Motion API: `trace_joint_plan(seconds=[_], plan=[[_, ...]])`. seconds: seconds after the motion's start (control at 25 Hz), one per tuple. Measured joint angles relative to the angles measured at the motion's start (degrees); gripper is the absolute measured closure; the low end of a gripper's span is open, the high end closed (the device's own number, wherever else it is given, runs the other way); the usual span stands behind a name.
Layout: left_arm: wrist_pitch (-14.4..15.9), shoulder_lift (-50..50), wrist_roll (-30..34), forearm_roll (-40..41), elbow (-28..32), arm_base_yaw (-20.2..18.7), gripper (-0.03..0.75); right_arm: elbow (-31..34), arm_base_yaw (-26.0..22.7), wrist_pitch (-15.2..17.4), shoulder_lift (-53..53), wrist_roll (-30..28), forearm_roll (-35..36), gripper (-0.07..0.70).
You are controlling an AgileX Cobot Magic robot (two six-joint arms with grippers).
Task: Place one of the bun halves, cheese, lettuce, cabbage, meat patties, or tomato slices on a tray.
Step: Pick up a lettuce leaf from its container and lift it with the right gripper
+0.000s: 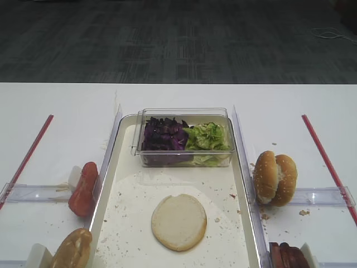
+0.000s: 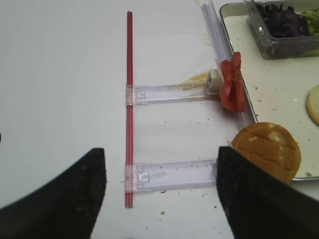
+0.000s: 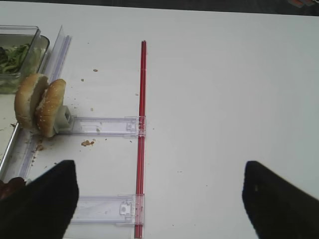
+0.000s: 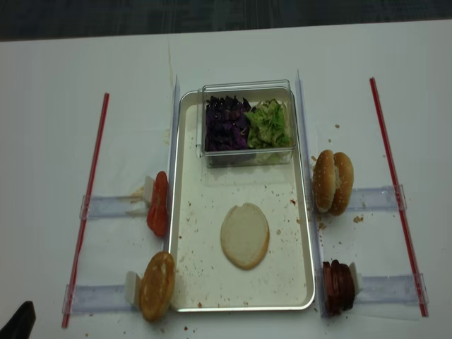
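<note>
Lying cut face up on the tray [image 4: 185, 212], a bun half [image 4: 245, 235] is waiting for you; both the left gripper [image 2: 162, 194] and the right gripper [image 3: 159, 196] are standing open, empty.

Little of the robot shows. In the right wrist view the right gripper [image 3: 159, 196] appears only as two matte black jaws with blunt, slanted tips and no markings, screws or cables in sight. The left gripper [image 2: 162, 199] looks the same: two broad black jaws, plain and dull. In the overhead view, a small black part [image 4: 19, 321] shows at the bottom-left corner.
</note>
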Motion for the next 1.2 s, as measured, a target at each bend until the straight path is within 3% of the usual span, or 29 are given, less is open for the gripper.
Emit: trace_joint_plan(seconds=[1.2], plan=[[0.00,0.00,0.00,0.00,0.00,0.00,0.244,0.00,0.00,0.00,0.00,-0.09,0.00,-0.058]])
